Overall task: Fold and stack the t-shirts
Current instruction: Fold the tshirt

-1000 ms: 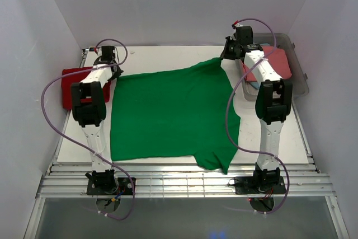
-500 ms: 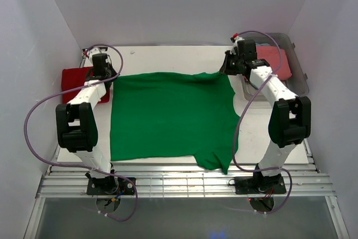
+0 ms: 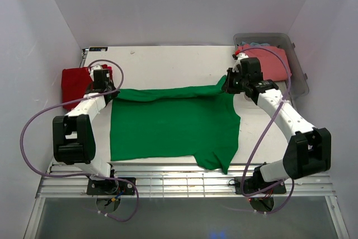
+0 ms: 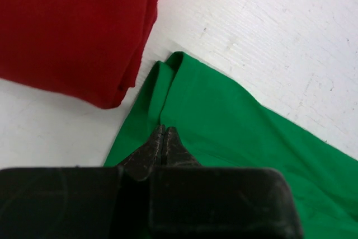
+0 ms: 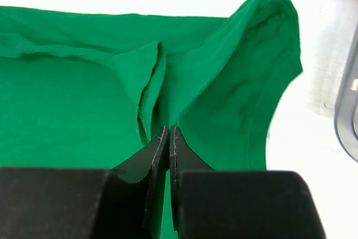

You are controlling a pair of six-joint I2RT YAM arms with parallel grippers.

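My left hand (image 4: pixel 163 134) and right hand (image 5: pixel 169 134) each pinch a far corner of the green t-shirt (image 3: pixel 168 130), held up so it can fold over toward its near hem.

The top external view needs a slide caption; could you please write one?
Left gripper and right gripper pinch the green t-shirt at its far corners, edge folded over.
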